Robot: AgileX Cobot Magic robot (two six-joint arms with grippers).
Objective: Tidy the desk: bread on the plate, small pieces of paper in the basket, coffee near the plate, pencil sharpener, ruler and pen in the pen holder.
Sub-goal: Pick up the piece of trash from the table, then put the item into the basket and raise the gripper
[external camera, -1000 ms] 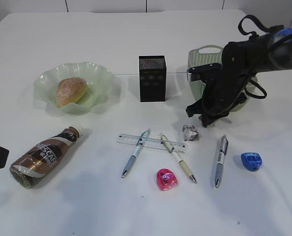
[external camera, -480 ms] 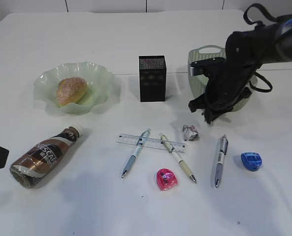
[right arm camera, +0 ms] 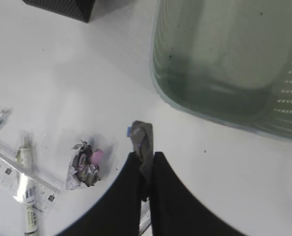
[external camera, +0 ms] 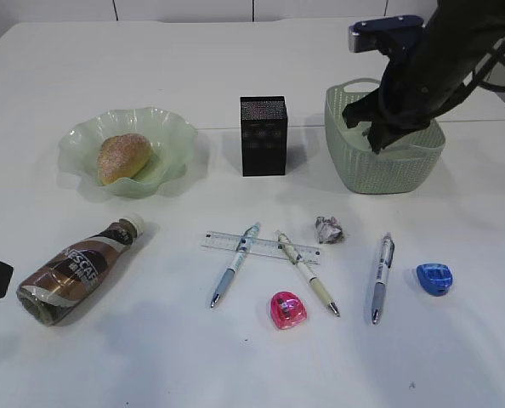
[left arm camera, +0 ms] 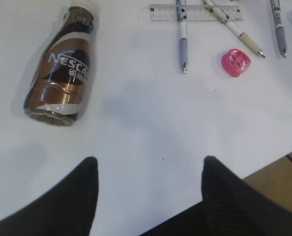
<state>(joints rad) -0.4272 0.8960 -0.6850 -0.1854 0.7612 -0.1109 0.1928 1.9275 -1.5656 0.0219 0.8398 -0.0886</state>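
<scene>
Left gripper (left arm camera: 148,164): jaws spread wide, nothing between them, hovering high over the near edge of the desk (external camera: 150,357).
Coffee (external camera: 74,272): lying on its side near that gripper, cap aimed up and right toward the plate, base toward the near edge. It's round, so a clumsy touch could set it rolling.
Pencil sharpeners: pink one (external camera: 288,309) and blue one (external camera: 434,278) sit loose in the near row.
Pens: three on the desk. The left pen (external camera: 234,265) and middle pen (external camera: 308,274) both cross the ruler (external camera: 223,241), tips toward the near edge. The right pen (external camera: 380,277) lies apart.
Ruler axis: runs left to right. Lifting it first would likely drag both pens along.
Crumpled paper (external camera: 328,229): waiting just past the ruler's right end.
Pen holder (external camera: 263,136): upright, mid-desk.
Bread (external camera: 123,157): already in the plate (external camera: 163,119), far left.
Right gripper (right arm camera: 146,156): pinched tight on a small paper scrap (right arm camera: 142,135), up by the basket (external camera: 380,166).
Scrap axis: long way in line with the fingers, poking out beyond the tips.
Risk: the wrist view shows bare desk under the scrap and the basket rim ahead, so letting go here may drop it outside. It could also cling to a finger.
</scene>
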